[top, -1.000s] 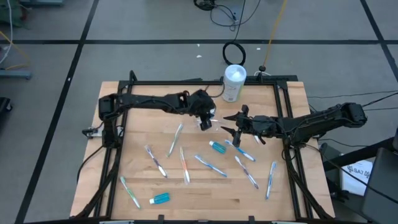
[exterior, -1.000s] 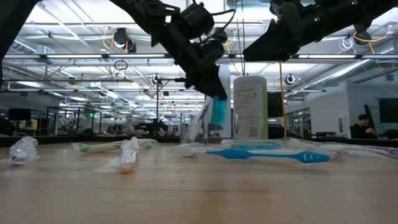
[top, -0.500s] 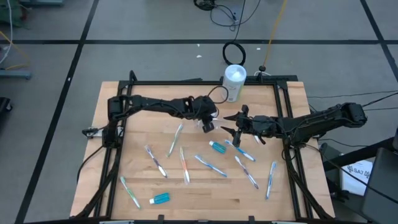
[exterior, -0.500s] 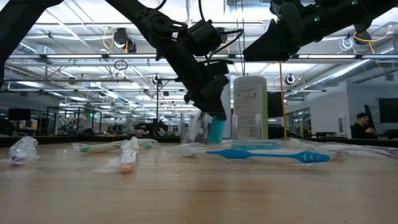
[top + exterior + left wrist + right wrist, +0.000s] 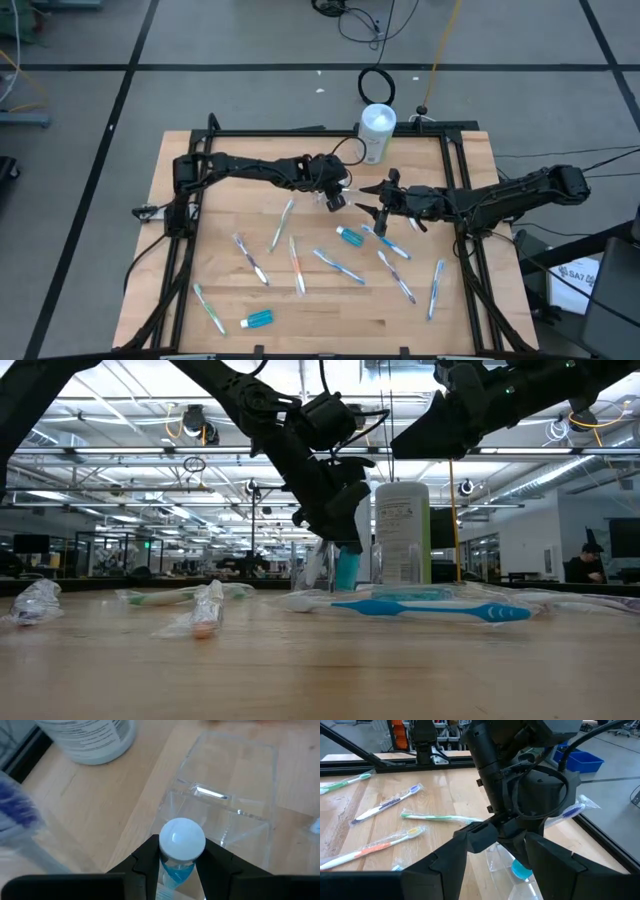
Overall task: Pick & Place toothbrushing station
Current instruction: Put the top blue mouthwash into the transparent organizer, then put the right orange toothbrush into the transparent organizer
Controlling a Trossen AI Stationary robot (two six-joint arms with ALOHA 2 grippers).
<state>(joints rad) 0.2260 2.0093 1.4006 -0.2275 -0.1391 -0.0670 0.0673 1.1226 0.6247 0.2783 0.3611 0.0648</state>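
Observation:
My left gripper (image 5: 333, 198) is shut on a small blue mouthwash bottle (image 5: 347, 570) with a white cap (image 5: 182, 838), low over a clear plastic holder (image 5: 225, 805) on the wooden table. My right gripper (image 5: 368, 200) hovers open just to the right of it, facing it, with nothing between its fingers. Several pastel-handled toothbrushes lie flat across the middle and near part of the table, such as one (image 5: 283, 222) and another (image 5: 338, 266). Two more blue bottles (image 5: 350, 237) (image 5: 258, 320) lie on the table. My left gripper pinches the bottle's blue body (image 5: 176, 870) between its two fingers, just behind the white cap. The fingers slant down from the table's left side and lie along the bottle. The bottle points base-down below the fingertips, over the clear plastic; whether it touches there cannot be told.
A white cylindrical canister (image 5: 377, 133) stands at the far edge, just behind both grippers. A black frame (image 5: 300, 132) runs around the table. Bare wood shows at the near left (image 5: 160, 300).
My left gripper has come down with the mouthwash bottle and tipped a little more downward, bringing the bottle's base end close over the clear plastic. For the last half second it has moved only a little.

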